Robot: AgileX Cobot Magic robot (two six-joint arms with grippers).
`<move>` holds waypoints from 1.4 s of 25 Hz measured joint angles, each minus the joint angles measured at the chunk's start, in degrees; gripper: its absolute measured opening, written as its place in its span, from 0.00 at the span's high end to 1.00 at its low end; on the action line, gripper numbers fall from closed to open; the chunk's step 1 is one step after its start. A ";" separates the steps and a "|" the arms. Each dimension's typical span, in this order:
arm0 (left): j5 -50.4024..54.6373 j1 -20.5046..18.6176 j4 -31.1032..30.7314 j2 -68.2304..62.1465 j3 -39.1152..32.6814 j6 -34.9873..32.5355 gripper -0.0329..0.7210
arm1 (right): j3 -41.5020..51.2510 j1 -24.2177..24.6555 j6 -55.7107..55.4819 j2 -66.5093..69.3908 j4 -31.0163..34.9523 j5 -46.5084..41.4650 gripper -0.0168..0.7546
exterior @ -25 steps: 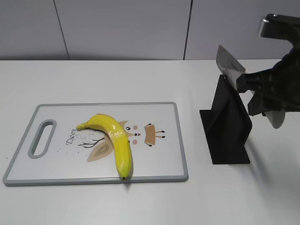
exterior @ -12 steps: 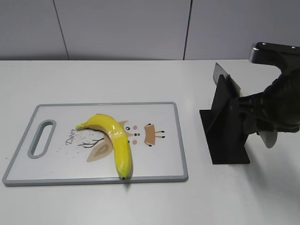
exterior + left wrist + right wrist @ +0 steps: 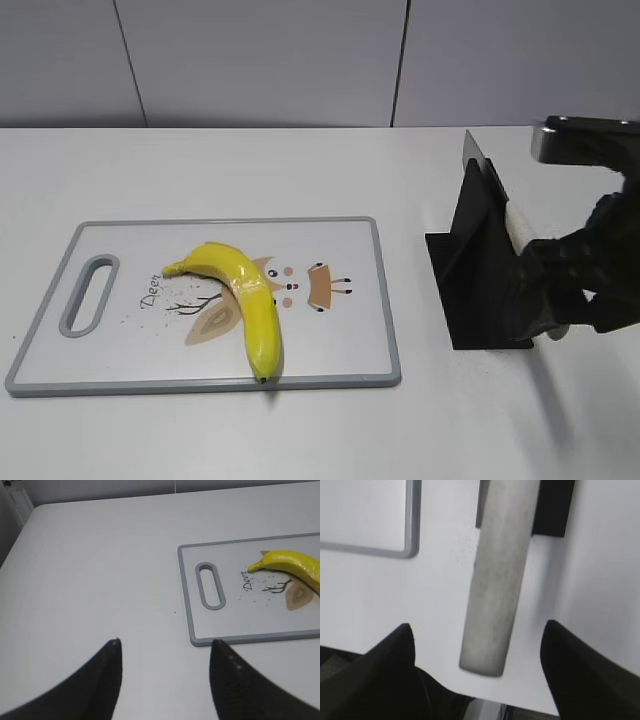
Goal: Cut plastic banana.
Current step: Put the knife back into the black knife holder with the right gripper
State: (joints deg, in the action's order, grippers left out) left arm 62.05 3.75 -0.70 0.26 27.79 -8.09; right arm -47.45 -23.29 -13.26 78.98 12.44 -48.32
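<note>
The banana [image 3: 243,298] lay whole on the cutting board [image 3: 340,355], near the board's middle, curved with its stem end pointing at the board's handle slot. No cut showed anywhere along it, so by the look of it the task had not really begun or had not reached the fruit.

What had changed sat on the right. A second earlier the right pincer [image 3: 477,647] had been up beside the top of the black knife stand [image 3: 480,270], with the blade standing well clear above it. Half a second on, the blade had sunk lower, and by this moment only a small grey corner of the knife [image 3: 470,148] showed above the stand, while the arm had dropped down along the stand's right side. In the right wrist view the pale handle [image 3: 497,580] ran between the two dark fingers [image 3: 385,652], which stood wide apart and touched nothing: the pincer was released, spread around the handle.

That reads as the knife having been seated back in its stand, or a grip being reset. Either way the blade was not in hand, and cutting would first need a firm hold on the handle.

The left pincer [image 3: 165,675] hovered over bare desk [image 3: 100,580], spread wide and empty, left of the board.
</note>
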 joint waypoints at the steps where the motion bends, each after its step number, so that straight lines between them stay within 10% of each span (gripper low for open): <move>1: 0.00 0.00 0.02 0.00 0.00 0.00 0.24 | 0.00 0.00 1.11 -1.51 0.00 -1.69 0.18; 12: 0.00 0.00 0.02 0.00 0.00 -0.03 0.28 | 9.27 0.00 21.59 -30.46 -1.24 -10.60 0.19; 35: -0.20 0.00 0.10 0.04 -0.04 0.03 0.30 | 18.80 0.00 19.89 -79.05 -2.71 -12.04 0.21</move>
State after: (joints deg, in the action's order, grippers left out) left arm 61.86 3.75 -0.60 0.31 27.74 -8.06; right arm -28.65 -23.29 6.64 -0.07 9.73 -60.36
